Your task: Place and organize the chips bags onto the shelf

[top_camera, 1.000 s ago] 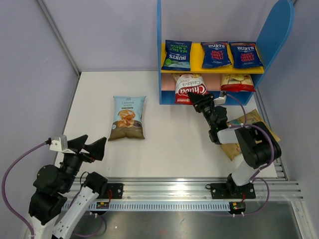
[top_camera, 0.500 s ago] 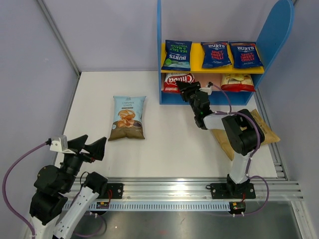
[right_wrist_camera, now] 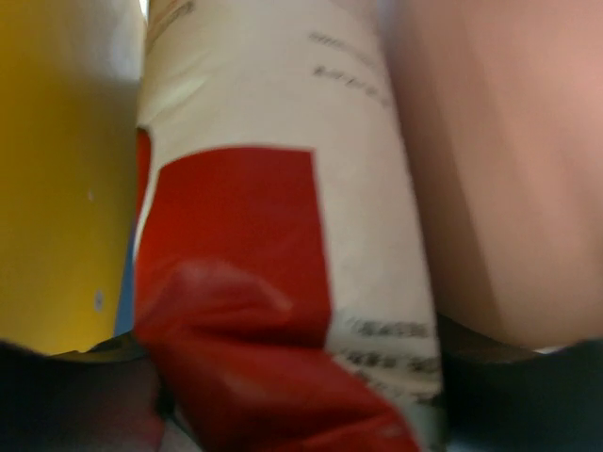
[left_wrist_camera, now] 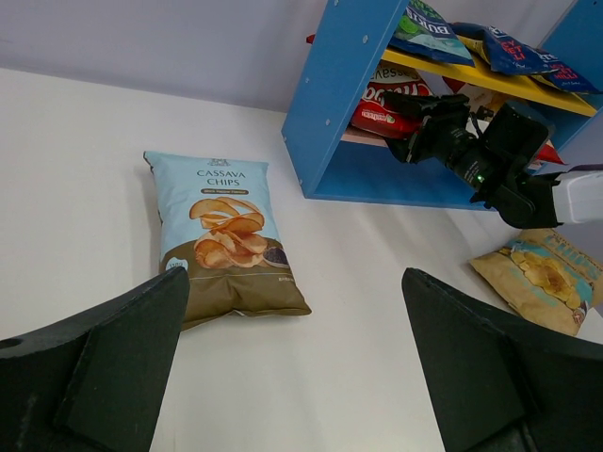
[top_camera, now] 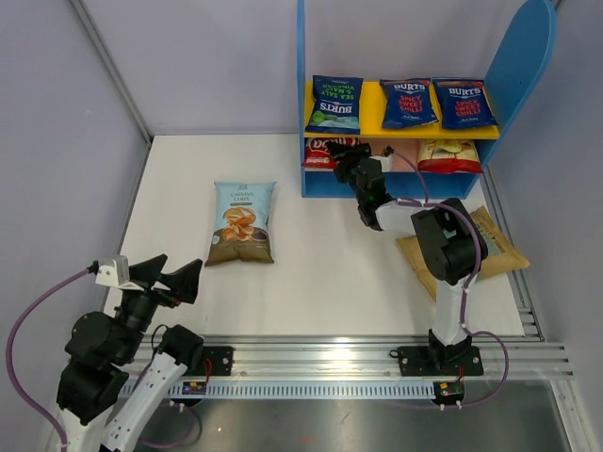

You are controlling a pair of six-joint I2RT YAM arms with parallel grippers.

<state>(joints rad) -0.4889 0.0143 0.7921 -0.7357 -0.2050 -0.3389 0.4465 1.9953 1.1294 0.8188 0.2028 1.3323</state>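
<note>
The shelf [top_camera: 308, 94] has three dark blue Burts bags [top_camera: 409, 102] on its yellow upper board. My right gripper [top_camera: 343, 154] reaches into the left of the pink middle level and is opening around a red-white Chuba bag [top_camera: 319, 151]. In the right wrist view that bag [right_wrist_camera: 245, 235] fills the frame between the yellow and pink boards. A cream-red bag [top_camera: 450, 155] lies at the right of that level. The light blue-brown cassava bag [top_camera: 241, 221] lies flat on the table. The tan-gold bag [top_camera: 485, 250] lies partly under my right arm. My left gripper [top_camera: 171, 276] is open and empty, near the front left.
A grey wall runs along the table's left side and another stands behind the shelf. The rail [top_camera: 320, 363] with the arm bases runs along the front edge. White table surface [top_camera: 320, 273] lies between the cassava bag and the tan-gold bag.
My right gripper has carried the Chuba bag from in front of the shelf leftward and into the left of the middle level. The left arm has not moved.
</note>
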